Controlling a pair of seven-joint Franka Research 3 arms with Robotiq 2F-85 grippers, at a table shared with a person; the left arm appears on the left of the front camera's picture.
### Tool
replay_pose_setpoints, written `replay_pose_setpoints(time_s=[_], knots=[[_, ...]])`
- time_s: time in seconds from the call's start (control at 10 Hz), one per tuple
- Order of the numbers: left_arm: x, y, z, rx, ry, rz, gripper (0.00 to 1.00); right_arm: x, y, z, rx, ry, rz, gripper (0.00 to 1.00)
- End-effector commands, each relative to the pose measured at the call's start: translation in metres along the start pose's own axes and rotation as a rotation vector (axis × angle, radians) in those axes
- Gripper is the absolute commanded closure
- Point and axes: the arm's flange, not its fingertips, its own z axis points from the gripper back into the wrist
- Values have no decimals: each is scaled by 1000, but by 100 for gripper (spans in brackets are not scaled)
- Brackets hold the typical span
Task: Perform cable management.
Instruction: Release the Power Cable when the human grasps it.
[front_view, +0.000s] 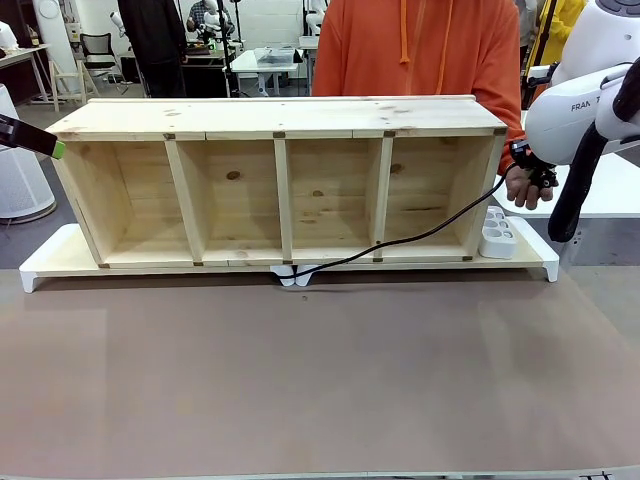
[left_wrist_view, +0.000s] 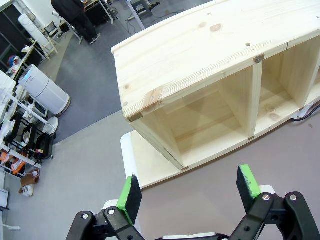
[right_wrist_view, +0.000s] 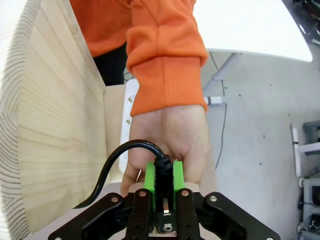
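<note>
The cable (front_view: 420, 238) is a thin black cord. It runs from the white feet under the middle of the shelf's front edge up and right to my right gripper (front_view: 532, 166) beside the shelf's right end. In the right wrist view my right gripper (right_wrist_view: 163, 176) is shut on the cable's plug end (right_wrist_view: 162, 165), and the cord (right_wrist_view: 117, 157) loops off to the left. A person's hand (right_wrist_view: 170, 132) in an orange sleeve is right behind the plug, touching it. My left gripper (left_wrist_view: 189, 191) hangs open above the table off the shelf's left end, holding nothing; one of its fingertips (front_view: 58, 150) shows at the front view's left edge.
A four-compartment wooden shelf (front_view: 280, 118) stands on a white base (front_view: 50, 265) across the far side of the table. A white power strip (front_view: 497, 236) lies at its right end. The person in orange stands behind the shelf. The brown tabletop (front_view: 320, 380) stretches in front.
</note>
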Motion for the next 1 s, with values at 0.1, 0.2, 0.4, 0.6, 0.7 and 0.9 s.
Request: replay_pose_setpoints(time_s=[0.1, 0.2, 0.4, 0.6, 0.7, 0.9], knots=[[1, -1, -1, 4, -5, -3, 0, 9, 0, 21, -37, -40, 21, 84], [1, -1, -1, 4, -5, -3, 0, 0, 0, 0, 0, 1, 0, 84], [1, -1, -1, 4, -5, -3, 0, 1, 0, 6, -6, -7, 8, 84], [1, -1, -1, 4, -5, -3, 0, 2, 0, 11, -20, 48, 20, 64], [1, -1, -1, 4, -5, -3, 0, 1, 0, 12, -24, 57, 23, 50], [1, -1, -1, 4, -5, -3, 0, 3, -1, 14, -25, 57, 25, 30]])
